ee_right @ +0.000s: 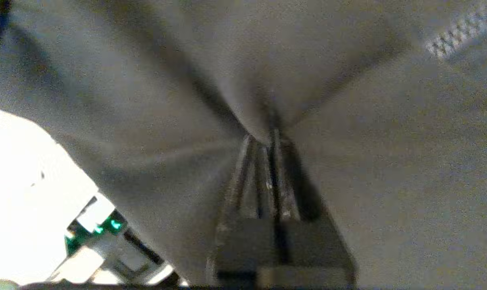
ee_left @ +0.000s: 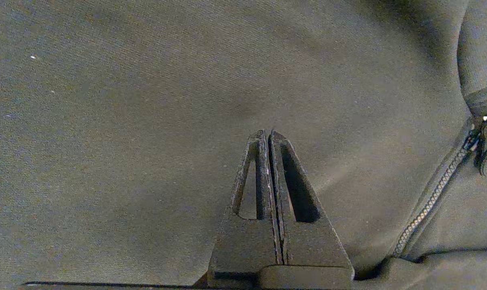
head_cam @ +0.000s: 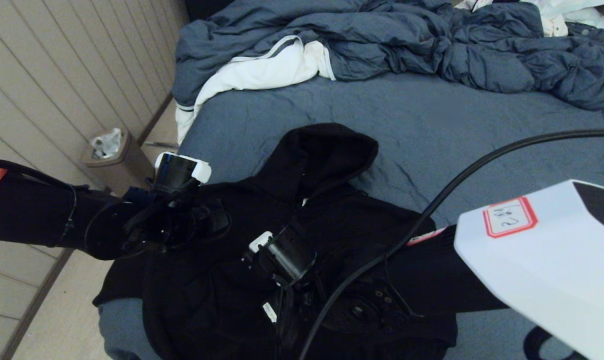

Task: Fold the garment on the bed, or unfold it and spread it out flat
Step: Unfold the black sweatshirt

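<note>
A black hoodie point(head_cam: 332, 240) lies face up on the blue-grey bed point(head_cam: 432, 125), filling the lower centre of the head view, its hood point(head_cam: 322, 155) pointing toward the top of the frame and its hem hanging at the bottom edge. Both arms are down on it. The left claw point(ee_left: 267, 135) sits left of centre in the head view, over the hoodie's shoulder area; in its wrist view the two fingers are pressed together with nothing between them, tips against flat black fabric, with the zipper point(ee_left: 433, 201) running nearby toward the right edge. The right claw point(ee_right: 267, 139) is at the centre of the head view, on the chest; its wrist view shows the fingers closed on a pinch of the hoodie, with creases fanning out from the tips. A black cable point(head_cam: 457, 185) arcs across the right half of the head view. At the top of the frame lie a crumpled duvet point(head_cam: 432, 45) and a white cloth point(head_cam: 262, 70). A bin point(head_cam: 114, 160) stands on the floor at left.
</note>
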